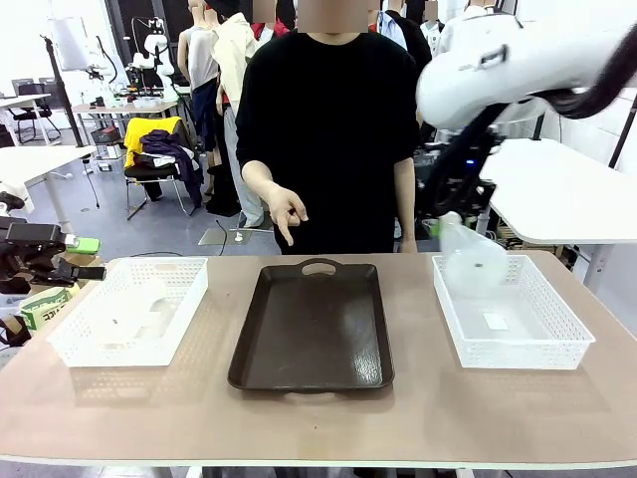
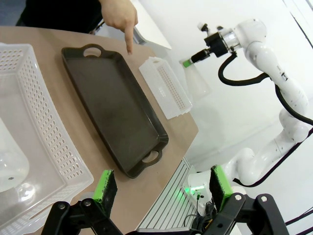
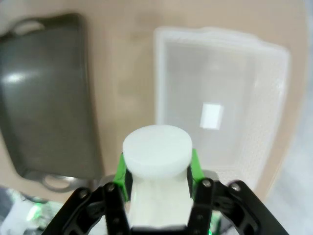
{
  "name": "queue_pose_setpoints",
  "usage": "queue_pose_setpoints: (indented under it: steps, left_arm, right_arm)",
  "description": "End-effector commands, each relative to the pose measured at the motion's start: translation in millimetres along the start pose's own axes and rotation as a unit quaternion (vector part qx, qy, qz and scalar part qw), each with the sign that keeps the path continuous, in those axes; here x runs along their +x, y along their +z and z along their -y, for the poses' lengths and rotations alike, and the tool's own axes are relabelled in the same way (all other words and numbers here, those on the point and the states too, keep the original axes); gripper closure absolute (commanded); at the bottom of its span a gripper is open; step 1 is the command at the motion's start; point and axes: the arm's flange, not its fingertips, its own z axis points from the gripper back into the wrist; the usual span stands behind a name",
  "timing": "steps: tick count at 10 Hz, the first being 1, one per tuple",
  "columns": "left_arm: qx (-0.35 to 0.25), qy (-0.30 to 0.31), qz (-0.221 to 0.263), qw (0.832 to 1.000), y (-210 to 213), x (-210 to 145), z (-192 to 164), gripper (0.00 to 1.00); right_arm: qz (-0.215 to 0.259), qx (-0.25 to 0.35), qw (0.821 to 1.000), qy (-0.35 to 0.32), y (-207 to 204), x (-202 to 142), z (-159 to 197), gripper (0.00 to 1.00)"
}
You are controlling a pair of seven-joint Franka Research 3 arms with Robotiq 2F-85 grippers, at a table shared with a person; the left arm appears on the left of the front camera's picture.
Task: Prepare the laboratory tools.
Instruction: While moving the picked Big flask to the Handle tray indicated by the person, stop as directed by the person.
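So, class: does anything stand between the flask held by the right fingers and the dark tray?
Nothing visible does. The flask hangs over the right basket, beside the tray; a person's hand points near the tray's far edge.

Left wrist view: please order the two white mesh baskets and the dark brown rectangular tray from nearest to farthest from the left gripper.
From the left gripper:
1. White mesh basket holding a frosted conical flask, at the picture's left.
2. Dark brown rectangular tray, in the middle.
3. Second white mesh basket, beyond the tray.
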Motion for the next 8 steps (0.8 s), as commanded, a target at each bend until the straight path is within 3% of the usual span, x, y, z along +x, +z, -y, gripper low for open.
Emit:
queue_pose_setpoints:
  steps: [1,3,5,8]
  left_arm:
    - [-0.005,0.0,0.005,1.0,2,0,0,0.0]
    - [-0.005,0.0,0.005,1.0,2,0,0,0.0]
    - [-0.005,0.0,0.005,1.0,2,0,0,0.0]
    - [-0.005,0.0,0.005,1.0,2,0,0,0.0]
  right_arm:
    - [-0.01,-0.013,0.998,0.062,-4,37,-37,1.0]
    - [-0.005,0.013,0.995,0.103,-1,61,-84,1.0]
    - [-0.062,0.025,0.984,0.165,-15,82,-140,1.0]
    - [-0.079,0.014,0.971,0.223,-29,83,-195,1.0]
